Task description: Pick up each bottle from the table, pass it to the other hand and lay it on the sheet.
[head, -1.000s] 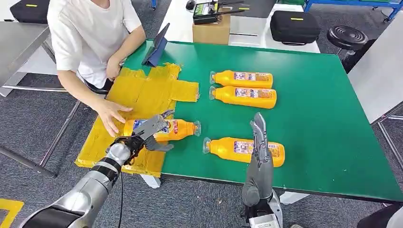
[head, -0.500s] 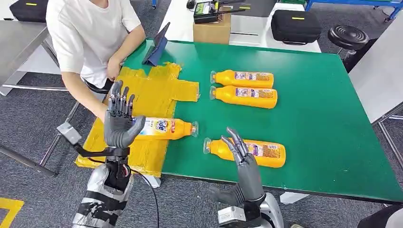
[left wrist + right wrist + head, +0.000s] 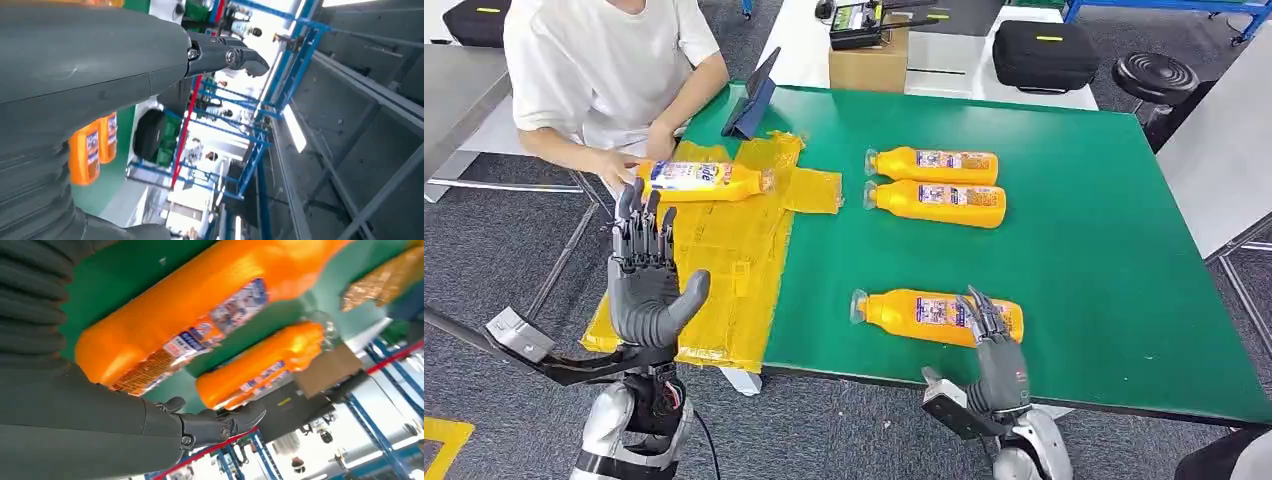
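Head view: left robot hand raised at 8 o'clock, fingers spread, empty. Right robot hand at 5 o'clock, fingers apart, empty, touching the nearest orange bottle on the green desk. Two more bottles lie at 12 o'clock. A person's hand holds a fourth bottle on the yellow sheet.
Right wrist view: fingers extended just beside the nearest bottle.

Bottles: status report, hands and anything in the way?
Left hand raised, open, empty. Right hand open at nearest bottle, not gripping. Person's hand holds a bottle over the sheet.
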Controlling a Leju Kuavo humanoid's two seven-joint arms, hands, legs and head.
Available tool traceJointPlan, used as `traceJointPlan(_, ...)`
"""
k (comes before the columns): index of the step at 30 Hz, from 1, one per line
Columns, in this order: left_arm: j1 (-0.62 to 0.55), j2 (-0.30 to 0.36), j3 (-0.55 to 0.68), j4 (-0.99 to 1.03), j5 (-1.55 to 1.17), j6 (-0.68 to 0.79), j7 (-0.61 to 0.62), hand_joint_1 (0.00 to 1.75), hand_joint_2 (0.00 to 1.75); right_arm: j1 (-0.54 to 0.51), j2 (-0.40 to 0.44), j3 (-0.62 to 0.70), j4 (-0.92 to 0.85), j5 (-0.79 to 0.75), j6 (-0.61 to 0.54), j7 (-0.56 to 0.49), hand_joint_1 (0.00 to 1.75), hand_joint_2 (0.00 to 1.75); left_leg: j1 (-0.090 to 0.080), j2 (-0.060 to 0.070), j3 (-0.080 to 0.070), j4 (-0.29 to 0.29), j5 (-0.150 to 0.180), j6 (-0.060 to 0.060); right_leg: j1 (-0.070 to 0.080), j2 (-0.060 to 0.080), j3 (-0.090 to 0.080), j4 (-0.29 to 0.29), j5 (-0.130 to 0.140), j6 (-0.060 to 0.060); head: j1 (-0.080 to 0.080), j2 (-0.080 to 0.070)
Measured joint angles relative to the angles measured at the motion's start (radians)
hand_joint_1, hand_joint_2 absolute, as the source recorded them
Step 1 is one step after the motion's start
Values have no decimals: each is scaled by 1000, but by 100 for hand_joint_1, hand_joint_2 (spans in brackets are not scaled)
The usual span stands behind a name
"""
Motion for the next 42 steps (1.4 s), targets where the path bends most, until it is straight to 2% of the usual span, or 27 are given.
traceJointPlan(9, -16, 3, -53, -2, -25, 47, 0, 0, 175, -89, -20, -15, 134, 101, -15, 40, 0, 175, 0, 0, 0, 0, 0, 0, 0, 0, 0, 0, 0, 0, 0, 0)
traceJointPlan(16, -24, 9, -90, 5, -22, 59, 47, 0, 175, -163, -38, -13, 216, 196, 5, 149, 0, 175, 0, 0, 0, 0, 0, 0, 0, 0, 0, 0, 0, 0, 0, 0)
traceJointPlan(22, -27, 10, -125, 29, 56, 39, 151, 0, 175, -244, -47, -10, 312, 225, 85, 224, 0, 175, 0, 1, 0, 0, 0, 0, 0, 0, 0, 0, 0, 0, 0, 0)
traceJointPlan(29, -44, 18, -159, 72, 42, 20, 195, 0, 175, -344, -42, 12, 396, 236, 215, 296, 0, 175, 0, 2, 2, 0, 0, 0, 0, 1, 2, 0, 1, 0, 0, 0)
traceJointPlan(31, -45, 19, -165, 82, 39, 17, 199, 0, 175, -362, -40, 20, 412, 233, 241, 303, 21, 175, 0, 2, 3, 0, 0, 0, 0, 1, 2, 0, 1, 0, 0, 0)
traceJointPlan(34, -47, 19, -168, 94, 31, 15, 203, 0, 175, -379, -39, 26, 426, 209, 276, 288, 21, 175, 0, 2, 3, 0, 0, 0, 0, 1, 2, 0, 2, -2, 0, 0)
traceJointPlan(35, -47, 20, -170, 98, 30, 14, 203, 0, 175, -383, -39, 27, 429, 196, 288, 278, 66, 175, 0, 2, 3, 0, 1, 0, 0, 1, 2, 0, 2, -2, 0, 0)
traceJointPlan(36, -47, 21, -172, 101, 30, 14, 204, 0, 175, -386, -40, 29, 433, 189, 295, 270, 138, 175, 0, 3, 3, 0, 0, 0, 0, 1, 2, 0, 2, -2, 0, 0)
traceJointPlan(37, -47, 22, -175, 103, 30, 14, 206, 0, 175, -388, -40, 31, 436, 186, 298, 265, 168, 175, 0, 3, 3, 0, 0, 0, 0, 1, 2, 0, 2, -2, 0, 0)
traceJointPlan(39, -47, 24, -176, 109, 29, 13, 207, 0, 175, -391, -40, 32, 441, 175, 303, 261, 175, 175, 0, 3, 4, 0, 0, 0, 0, 2, 2, 0, 3, -2, 0, 0)
traceJointPlan(42, -48, 27, -181, 114, 29, 11, 217, 0, 175, -394, -42, 34, 448, 141, 330, 244, 175, 175, 0, 4, 5, 0, 0, 0, 0, 2, 3, 0, 3, -2, 0, 0)
